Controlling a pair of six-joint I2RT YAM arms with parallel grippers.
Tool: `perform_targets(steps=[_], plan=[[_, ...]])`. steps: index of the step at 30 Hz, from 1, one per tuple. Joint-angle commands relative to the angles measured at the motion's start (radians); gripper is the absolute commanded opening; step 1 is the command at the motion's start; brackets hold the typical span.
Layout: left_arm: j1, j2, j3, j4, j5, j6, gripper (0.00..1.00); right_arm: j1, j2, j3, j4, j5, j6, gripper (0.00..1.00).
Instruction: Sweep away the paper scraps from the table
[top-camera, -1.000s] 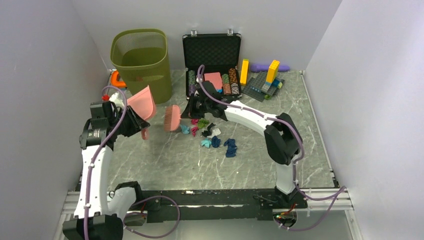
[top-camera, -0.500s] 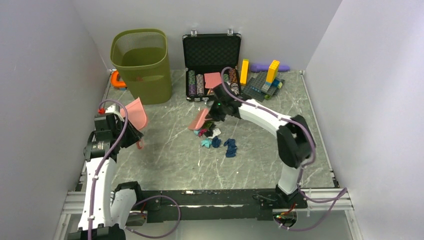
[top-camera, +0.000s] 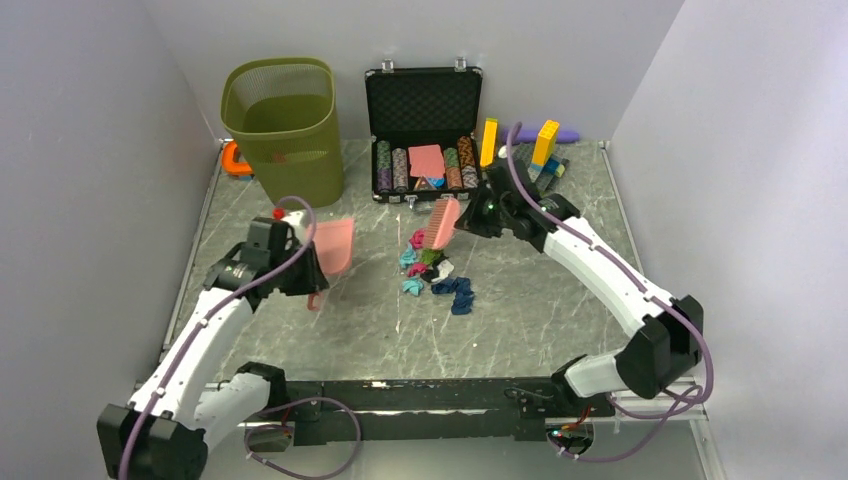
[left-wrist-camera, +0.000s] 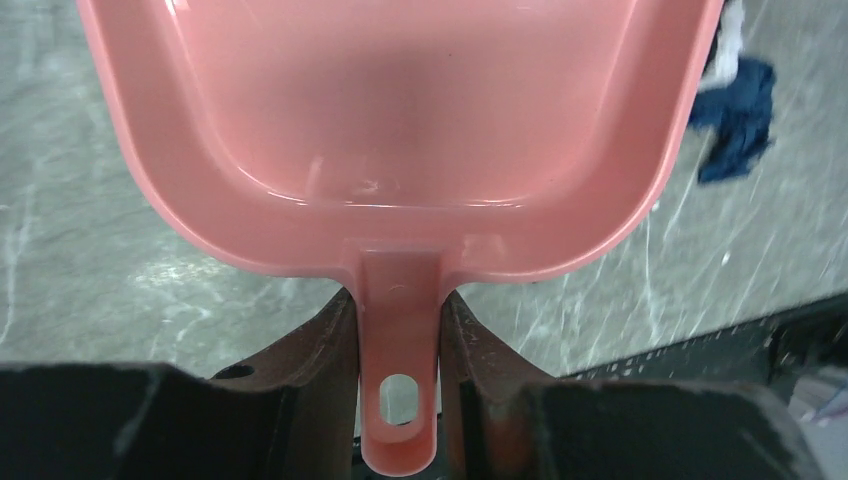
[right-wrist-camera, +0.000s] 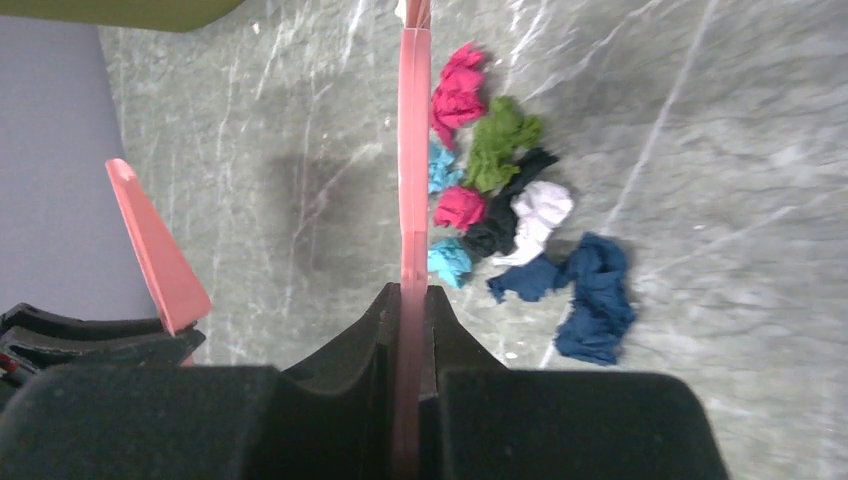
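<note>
**Brush and dustpan on opposite sides of the scrap pile**

Nearest the bases, the left gripper (top-camera: 303, 276) is clamped on the stem handle of the salmon-pink plastic dustpan (top-camera: 333, 246). Half a second earlier the pan hung further left, close to the wall; it has since moved right, toward the pile. The right arm's elbow has swung out to the near right. The right gripper (top-camera: 478, 212), closed on the pink plastic hand brush (top-camera: 441, 222), has carried it from the pile's left flank to its far-right corner.

The paper scraps (top-camera: 436, 270) are crumpled wads in magenta, teal, green, white, black and dark blue. They lie bunched at the middle of the grey-green marble-patterned table (top-camera: 520, 330), between pan and brush. A second ago they trailed further left.

Only the left wrist view shows the grip: the fingers (left-wrist-camera: 330, 345) press both sides of the handle, and the pan's hollow faces the lens. The right wrist view shows the brush edge-on. All the scraps lie on one side of it, the magenta and teal wads just beside its edge. The pan appears there as a pink wedge well apart on the other side. Whether its lip meets the table cannot be told.

Farthest, an olive-green mesh waste bin (top-camera: 285, 125) stands upright at the far left. Beside it an open black hard case (top-camera: 423, 100) holds rows of stacked poker chips (top-camera: 392, 168) and a pink flat block (top-camera: 427, 160). Coloured toy bricks (top-camera: 540, 150) stand to the right of the case.
</note>
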Motion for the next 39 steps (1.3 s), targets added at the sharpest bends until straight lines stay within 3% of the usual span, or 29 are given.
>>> perform_targets(steps=[1,5,10,13,18,26,33,39], plan=[[-0.169,0.049,0.069,-0.021,-0.075,0.061,0.00,-0.037,-0.052,0.070,-0.119,0.080,-0.187,0.00],[-0.337,0.122,0.123,-0.120,-0.185,0.052,0.00,-0.050,0.020,0.156,-0.203,0.143,-0.242,0.00],[-0.511,0.194,0.155,-0.208,-0.262,0.000,0.00,-0.050,0.063,0.184,-0.119,0.047,-0.303,0.00],[-0.600,0.235,0.165,-0.264,-0.297,-0.041,0.00,-0.050,0.108,0.229,-0.141,0.132,-0.342,0.00],[-0.708,0.310,0.164,-0.292,-0.294,-0.097,0.00,-0.037,0.266,0.393,-0.226,0.145,-0.585,0.00],[-0.750,0.446,0.200,-0.214,-0.217,-0.085,0.00,0.030,0.595,0.742,-0.500,0.214,-0.910,0.00],[-0.749,0.595,0.278,-0.203,-0.212,-0.057,0.00,0.124,0.636,0.651,-0.435,0.207,-1.138,0.00],[-0.749,0.662,0.316,-0.204,-0.200,-0.032,0.00,0.146,0.698,0.695,-0.482,0.146,-1.173,0.00]])
